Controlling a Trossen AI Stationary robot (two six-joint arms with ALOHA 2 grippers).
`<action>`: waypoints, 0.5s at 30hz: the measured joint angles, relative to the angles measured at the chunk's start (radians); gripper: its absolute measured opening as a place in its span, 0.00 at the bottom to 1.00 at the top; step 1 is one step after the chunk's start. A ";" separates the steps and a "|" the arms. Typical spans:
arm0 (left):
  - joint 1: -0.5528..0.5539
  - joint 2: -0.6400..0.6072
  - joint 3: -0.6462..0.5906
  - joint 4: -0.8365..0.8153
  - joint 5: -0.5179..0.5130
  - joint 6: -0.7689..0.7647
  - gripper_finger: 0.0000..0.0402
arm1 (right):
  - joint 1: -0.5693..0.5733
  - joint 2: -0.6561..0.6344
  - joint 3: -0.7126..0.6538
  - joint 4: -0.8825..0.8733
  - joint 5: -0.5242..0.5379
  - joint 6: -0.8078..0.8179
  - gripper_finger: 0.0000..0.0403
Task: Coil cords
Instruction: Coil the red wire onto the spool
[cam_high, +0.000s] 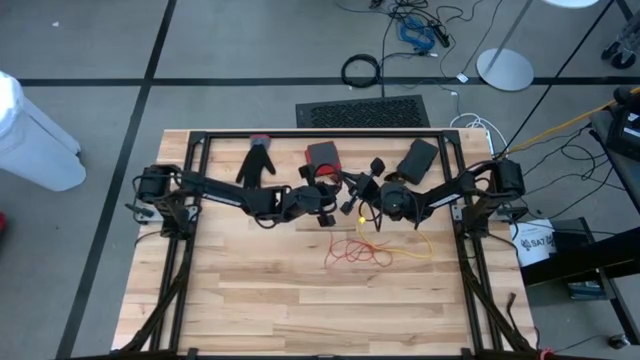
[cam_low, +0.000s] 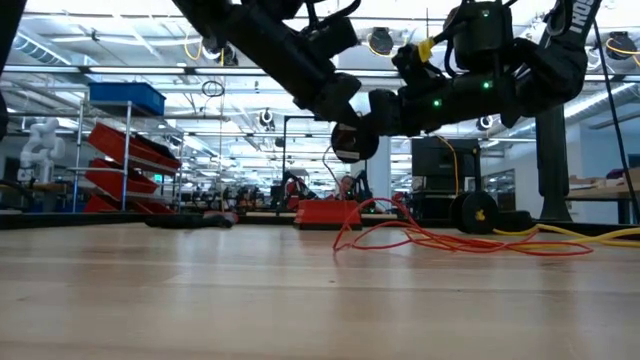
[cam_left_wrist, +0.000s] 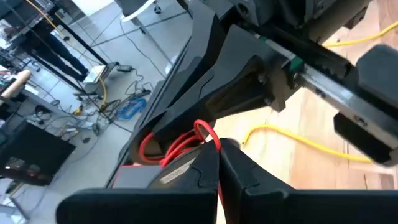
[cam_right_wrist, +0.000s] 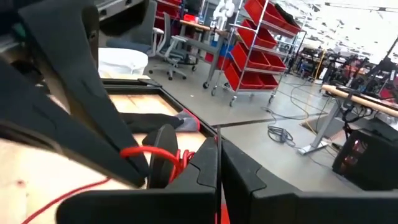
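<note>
The cords are lying near the middle of the surface (cam_high: 260, 300): a red cord (cam_high: 352, 252) is sitting in a loose tangle, and a yellow cord (cam_high: 418, 248) is curling just beside it, toward the right edge. Both arms are reaching in from the sides and meeting above the cords. The left gripper (cam_high: 327, 215) is clenched shut, with a loop of red cord showing right by its fingertips. The right gripper (cam_high: 362, 212) is clenched shut too. A black glove (cam_high: 256, 161) is resting near the far edge.
</note>
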 joint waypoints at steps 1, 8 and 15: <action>0.003 -0.006 0.000 -0.011 -0.001 0.000 0.00 | 0.000 -0.001 0.000 0.000 -0.005 -0.002 0.00; 0.022 -0.022 0.000 -0.094 -0.018 0.042 0.00 | -0.006 -0.001 0.000 -0.025 -0.047 -0.005 0.00; 0.040 -0.046 0.000 -0.183 -0.033 0.045 0.00 | -0.007 -0.018 0.000 -0.066 -0.063 -0.017 0.00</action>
